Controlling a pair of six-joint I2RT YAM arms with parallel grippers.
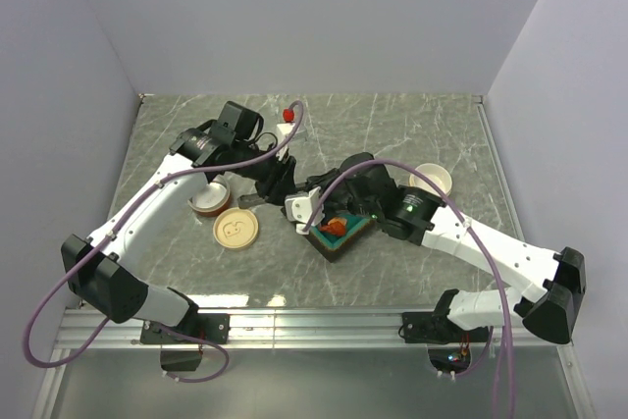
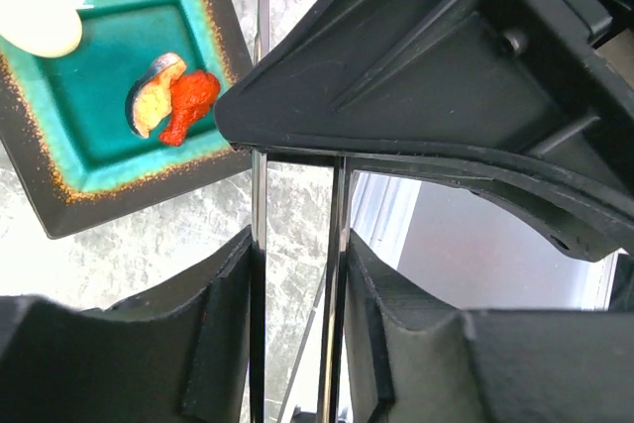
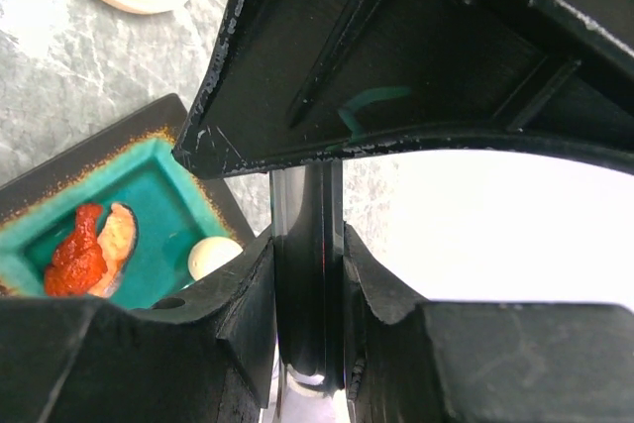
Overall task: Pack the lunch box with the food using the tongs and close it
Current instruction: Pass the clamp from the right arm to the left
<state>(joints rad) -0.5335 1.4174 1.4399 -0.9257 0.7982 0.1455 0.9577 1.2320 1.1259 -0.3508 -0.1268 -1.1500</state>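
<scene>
Both arms meet over the middle of the grey marbled table (image 1: 412,134), just beside a square teal dish (image 2: 59,200). The tongs (image 2: 259,195) run between the fingers (image 2: 223,329) of the left gripper (image 2: 297,255), which press on both thin arms from outside. The right gripper (image 3: 309,245) is clamped on the tongs too. One tong arm passes just beside the dish's rim. In the dish lie an orange-red lump (image 2: 188,106) and, apart from it, a white egg-shaped piece (image 2: 38,19).

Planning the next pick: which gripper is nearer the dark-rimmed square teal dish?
Right. The right gripper hangs beside the rim of the square teal dish; the left gripper is farther off, to the dish's left.
</scene>
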